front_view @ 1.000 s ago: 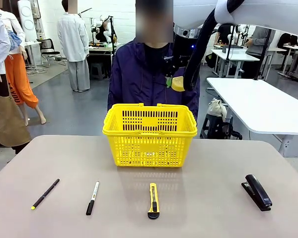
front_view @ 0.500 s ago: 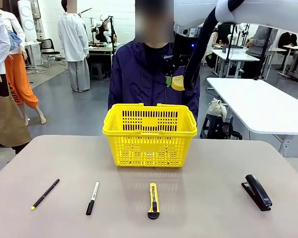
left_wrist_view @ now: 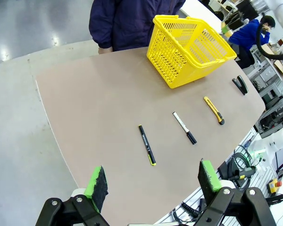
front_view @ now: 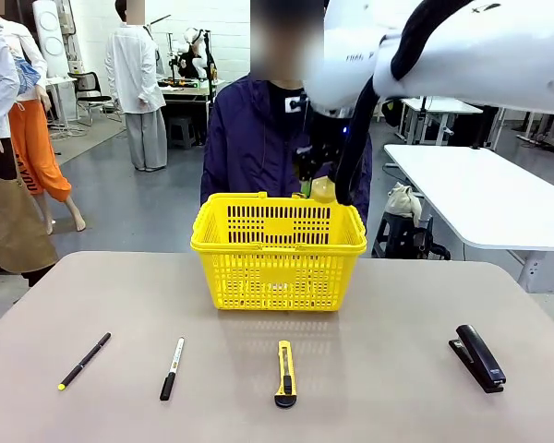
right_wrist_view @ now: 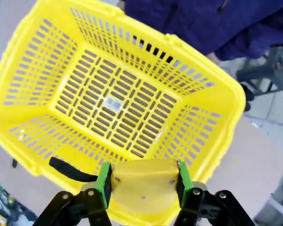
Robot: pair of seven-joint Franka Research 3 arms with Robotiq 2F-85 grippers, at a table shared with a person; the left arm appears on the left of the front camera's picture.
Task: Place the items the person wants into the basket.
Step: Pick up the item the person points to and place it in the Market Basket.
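Pen and marker lie near the desk's front edge, in 1 row with a utility knife and a stapler — all 4 well apart. Left end effector hangs high over the desk, jaws spread wide. Bare beige surface separates the row from the yellow basket at the far middle. Above its open top the right end effector clamps the yellow tape measure, strap dangling — the basket's lattice floor carries just 1 sticker. Beyond stands the person; grey floor and white desks behind.
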